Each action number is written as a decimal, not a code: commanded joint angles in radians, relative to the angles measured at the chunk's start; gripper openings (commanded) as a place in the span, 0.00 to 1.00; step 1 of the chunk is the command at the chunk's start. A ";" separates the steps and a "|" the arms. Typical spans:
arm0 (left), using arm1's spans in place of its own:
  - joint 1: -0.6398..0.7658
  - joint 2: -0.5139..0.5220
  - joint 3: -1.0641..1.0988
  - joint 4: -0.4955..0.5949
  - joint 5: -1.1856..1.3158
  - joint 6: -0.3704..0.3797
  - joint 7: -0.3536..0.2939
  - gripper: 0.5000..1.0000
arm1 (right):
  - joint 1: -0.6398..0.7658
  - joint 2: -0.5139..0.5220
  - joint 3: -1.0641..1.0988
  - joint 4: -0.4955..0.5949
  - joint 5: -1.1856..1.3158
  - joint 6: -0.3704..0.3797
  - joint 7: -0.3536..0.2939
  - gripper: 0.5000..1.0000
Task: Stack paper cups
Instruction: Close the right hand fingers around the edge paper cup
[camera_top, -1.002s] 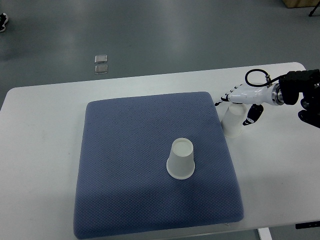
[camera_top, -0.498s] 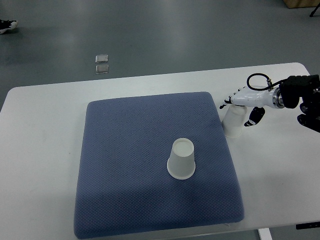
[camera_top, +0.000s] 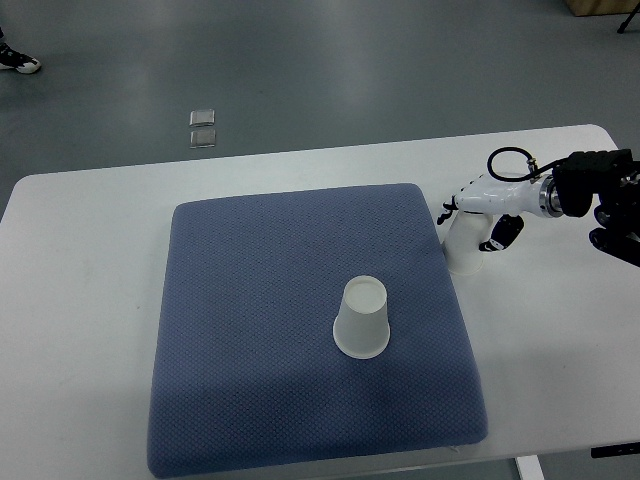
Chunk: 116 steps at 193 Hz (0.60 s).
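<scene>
On the white tabletop (camera_top: 90, 260), a blue padded mat (camera_top: 260, 330) covers most of the central area, its far edge running parallel to the far edge of the tabletop and its near edge lying close to the near edge. One paper cup (camera_top: 361, 317) stands upside down on the mat, right of the mat's middle, base uppermost and rim resting on the fabric; nothing touches it. A second paper cup (camera_top: 463, 243), also inverted, stands on the bare tabletop just beside the mat's right edge, near the mat's far right corner. The right hand (camera_top: 482, 205), white with dark finger joints, reaches in from the right edge of the tabletop on a black forearm (camera_top: 600, 190) with a looped black cable (camera_top: 508, 160) at the wrist. Its palm lies over the top of the second cup, white fingers (camera_top: 450, 205) curl down on the cup's left side toward the mat, and the dark-tipped thumb (camera_top: 503, 232) presses in from the right side, so the hand is closed around that cup. The cup's rim appears to be at tabletop level; whether it is lifted clear cannot be told. The two cups are well apart, the mat's right edge between them. Beyond the far edge of the tabletop, on the grey floor (camera_top: 400, 60), lie two small square plates (camera_top: 203, 128); a shoe (camera_top: 18, 62) shows at the upper left corner of the view
</scene>
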 joint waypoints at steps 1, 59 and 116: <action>0.000 0.000 0.000 0.000 0.000 0.000 0.000 1.00 | 0.000 0.001 0.000 0.002 -0.001 0.002 -0.002 0.56; 0.000 0.000 0.000 0.000 0.000 0.000 0.000 1.00 | 0.000 0.004 0.000 0.002 -0.003 0.003 0.000 0.26; 0.000 0.000 0.000 0.000 0.000 0.000 0.000 1.00 | 0.028 -0.004 0.000 0.024 -0.001 0.026 0.025 0.23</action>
